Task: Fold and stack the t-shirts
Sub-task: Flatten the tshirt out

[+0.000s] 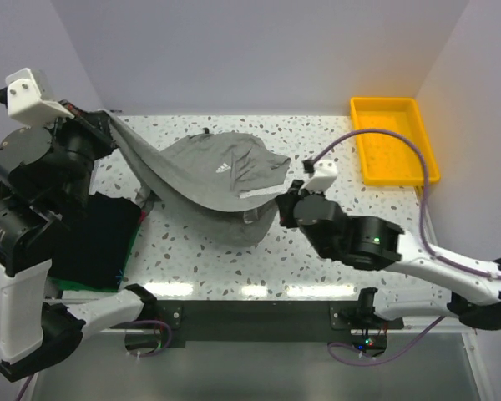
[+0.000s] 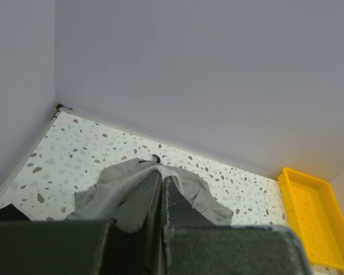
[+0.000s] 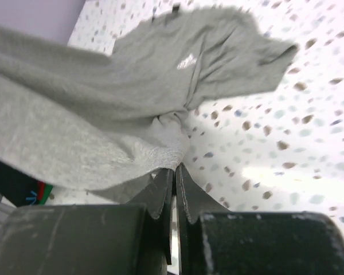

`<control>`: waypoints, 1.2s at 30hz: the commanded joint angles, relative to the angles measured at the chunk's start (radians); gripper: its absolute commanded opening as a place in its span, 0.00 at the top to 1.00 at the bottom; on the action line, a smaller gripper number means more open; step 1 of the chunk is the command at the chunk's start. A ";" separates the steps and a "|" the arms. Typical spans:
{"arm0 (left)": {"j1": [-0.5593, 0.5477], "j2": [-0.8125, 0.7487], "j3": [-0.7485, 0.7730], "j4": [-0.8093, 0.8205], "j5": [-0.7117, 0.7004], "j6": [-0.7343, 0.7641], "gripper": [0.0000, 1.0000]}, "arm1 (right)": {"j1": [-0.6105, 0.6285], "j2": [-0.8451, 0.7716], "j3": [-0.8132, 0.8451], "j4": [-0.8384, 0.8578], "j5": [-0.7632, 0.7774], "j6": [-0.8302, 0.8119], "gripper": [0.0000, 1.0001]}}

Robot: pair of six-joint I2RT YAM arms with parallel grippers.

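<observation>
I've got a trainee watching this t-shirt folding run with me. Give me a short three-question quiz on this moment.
1. True or false: the yellow tray holds a folded shirt.
2. Left gripper, right gripper: which is shut on the grey t-shirt? A left only, B right only, C both.
3. Fill in: the folded black t-shirt lies at the ___ of the top view.

Key: 1 false, the tray is empty. 2 C. 3 left.
</observation>
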State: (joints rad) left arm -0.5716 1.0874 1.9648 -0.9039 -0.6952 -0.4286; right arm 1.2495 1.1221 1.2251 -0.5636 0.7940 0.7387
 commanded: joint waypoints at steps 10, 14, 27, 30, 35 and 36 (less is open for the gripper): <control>0.004 -0.023 0.123 0.238 0.039 0.136 1.00 | -0.001 -0.091 0.598 0.008 0.378 -0.652 1.00; 0.004 -0.037 0.120 0.286 0.101 0.122 1.00 | -0.001 -0.096 0.732 0.152 0.373 -0.852 1.00; 0.004 -0.098 0.094 0.486 0.224 0.162 1.00 | -0.001 -0.039 0.959 0.329 0.243 -1.098 1.00; 0.004 -0.089 0.069 0.566 0.227 0.180 1.00 | -0.001 0.071 1.060 0.366 0.229 -1.189 1.00; 0.004 -0.017 0.014 0.605 0.195 0.212 1.00 | -0.001 0.241 1.088 0.406 0.255 -1.343 1.00; 0.004 0.021 -0.003 0.602 0.195 0.217 1.00 | -0.013 0.295 1.087 0.404 0.255 -1.355 1.00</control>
State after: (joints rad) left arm -0.5716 1.0149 2.0010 -0.3779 -0.4801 -0.2642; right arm 1.2472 1.2915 2.3268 -0.1917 1.0557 -0.4732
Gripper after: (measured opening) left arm 0.029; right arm 0.015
